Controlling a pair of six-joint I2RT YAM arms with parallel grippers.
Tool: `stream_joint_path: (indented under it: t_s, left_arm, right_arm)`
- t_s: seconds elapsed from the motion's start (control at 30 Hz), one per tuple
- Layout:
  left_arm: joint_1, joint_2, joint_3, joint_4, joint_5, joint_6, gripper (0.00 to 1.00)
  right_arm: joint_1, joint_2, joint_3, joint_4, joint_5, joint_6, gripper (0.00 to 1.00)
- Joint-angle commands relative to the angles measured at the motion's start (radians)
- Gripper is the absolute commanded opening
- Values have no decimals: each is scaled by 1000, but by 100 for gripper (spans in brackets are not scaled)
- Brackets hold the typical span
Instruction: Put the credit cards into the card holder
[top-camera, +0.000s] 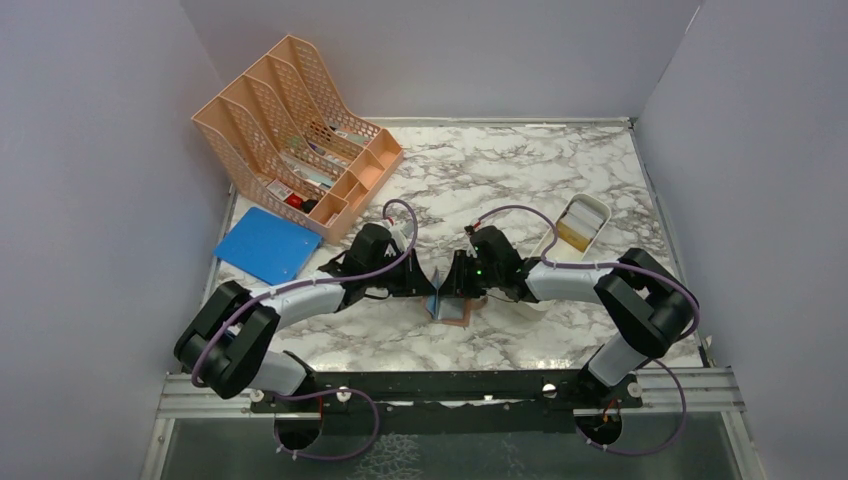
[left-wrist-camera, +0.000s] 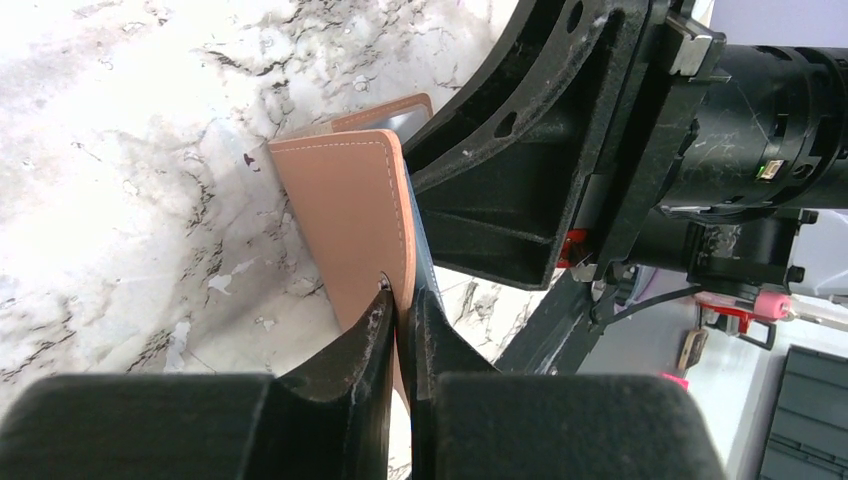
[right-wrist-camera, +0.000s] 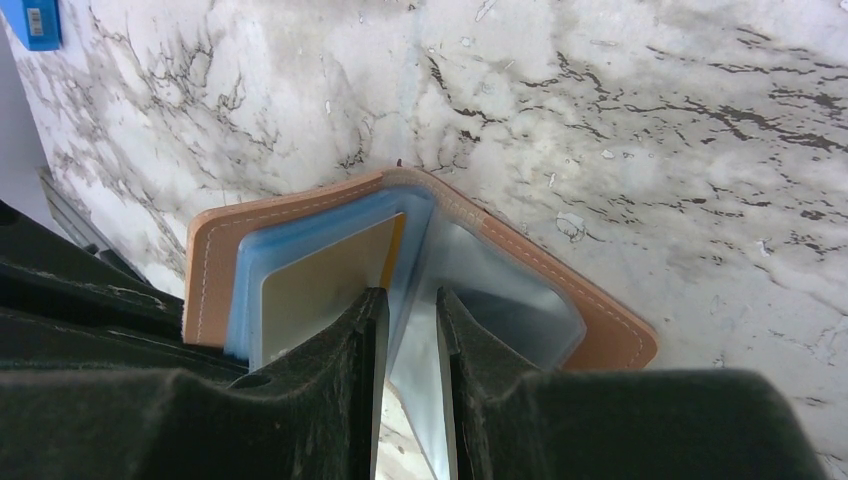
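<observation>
Tight squeeze at the near middle: left gripper (top-camera: 434, 288) and right gripper (top-camera: 456, 288) meet nose to nose over the wallet (top-camera: 457, 316), with no room between them, and the right arm's black frame blocks the space just past the wallet. On the left, the flat folder (top-camera: 267, 245) lies beside the left arm and the tall organiser (top-camera: 300, 130) stands behind it; the tray (top-camera: 578, 222) sits just behind the right forearm. The table (top-camera: 470, 160) is open marble across the far middle and far right.

A robotics lab cell: left arm (top-camera: 300, 295) and right arm (top-camera: 570, 280) bolted to a metal rail (top-camera: 450, 392), plain walls (top-camera: 90, 150) boxing in a marble-patterned surface (top-camera: 480, 170), purple cables (top-camera: 520, 210) along both.
</observation>
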Motion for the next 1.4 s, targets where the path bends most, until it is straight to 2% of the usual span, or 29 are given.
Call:
stream_joint_path:
  t_s: [0.0, 0.27, 0.47, 0.8, 0.9, 1.2, 1.37]
  left_arm:
    - [-11, 28, -21, 77, 23, -17, 12]
    - [-12, 62, -6, 26, -30, 10, 6]
    - [-19, 73, 23, -45, -86, 39, 3]
    - [-30, 102, 39, -69, -107, 46, 2]
    - [-33, 94, 44, -77, -105, 41, 0]
    - [-32, -8, 130, -302, -193, 72, 0]
    - [-34, -69, 145, -326, -173, 54, 0]
  right_arm:
    - [7, 35, -30, -30, 18, -28, 31]
    - [7, 4, -17, -84, 43, -38, 38]
    - [7, -95, -3, -180, 98, -54, 46]
    - [7, -241, 23, -283, 140, -55, 56]
    - [7, -244, 28, -285, 136, -59, 56]
    - [7, -194, 35, -258, 99, -83, 40]
    - [7, -106, 18, -172, 44, -67, 36]
